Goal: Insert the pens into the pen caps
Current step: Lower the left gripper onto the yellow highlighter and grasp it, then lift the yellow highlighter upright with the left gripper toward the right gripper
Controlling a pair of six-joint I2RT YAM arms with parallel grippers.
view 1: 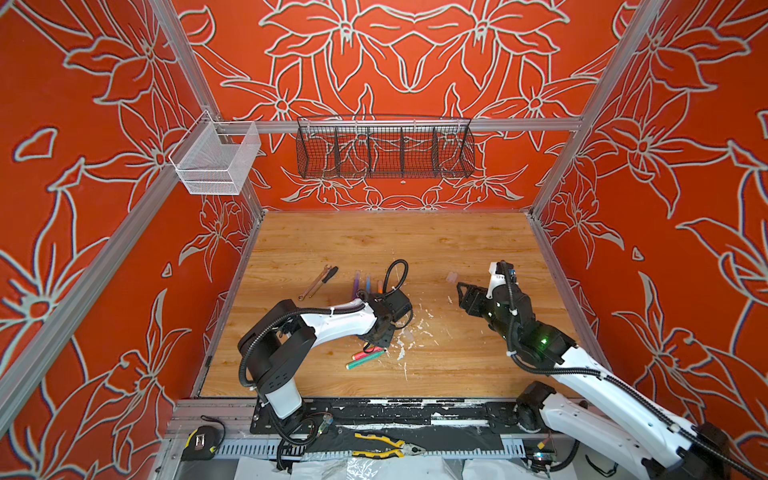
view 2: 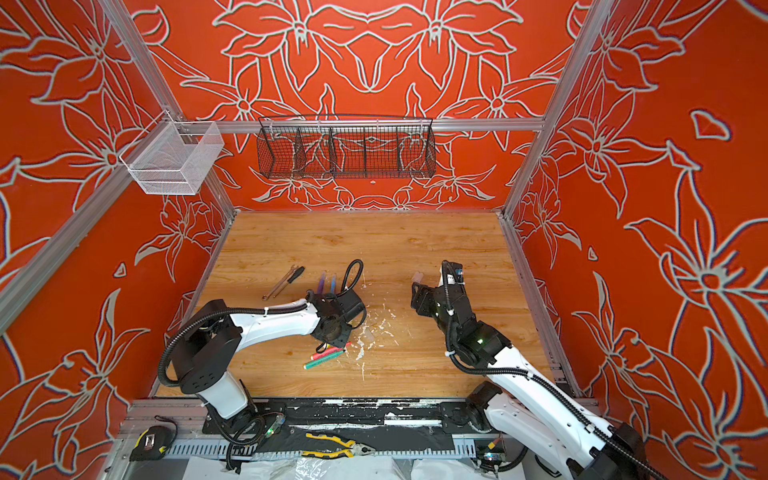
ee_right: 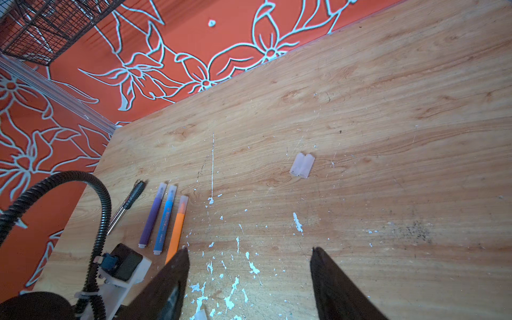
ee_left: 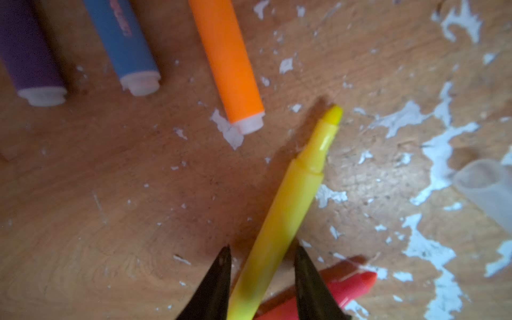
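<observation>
My left gripper point(ee_left: 262, 249) hangs low over the wooden table point(view 1: 436, 245) with its jaws on either side of the yellow pen point(ee_left: 293, 194). One finger touches the pen and a gap shows at the other. The pink-red pen point(ee_left: 352, 285) lies under it, next to the green pen point(view 1: 365, 360). The purple point(ee_right: 151, 219), blue point(ee_right: 165, 219) and orange point(ee_right: 177, 227) pens lie side by side, each with a cap on its far end. One loose pen cap point(ee_left: 487, 191) lies close by. Two more pen caps point(ee_right: 302, 165) lie together ahead of my open, empty right gripper point(ee_right: 249, 250).
A wrench and a black-handled tool point(view 1: 318, 282) lie left of the pens. White paint flecks point(view 1: 401, 349) cover the middle of the table. A black wire basket point(view 1: 384, 149) and a white mesh basket point(view 1: 216, 160) hang on the rails. Pliers point(view 1: 386, 446) and a tape measure point(view 1: 199, 440) lie off the front edge.
</observation>
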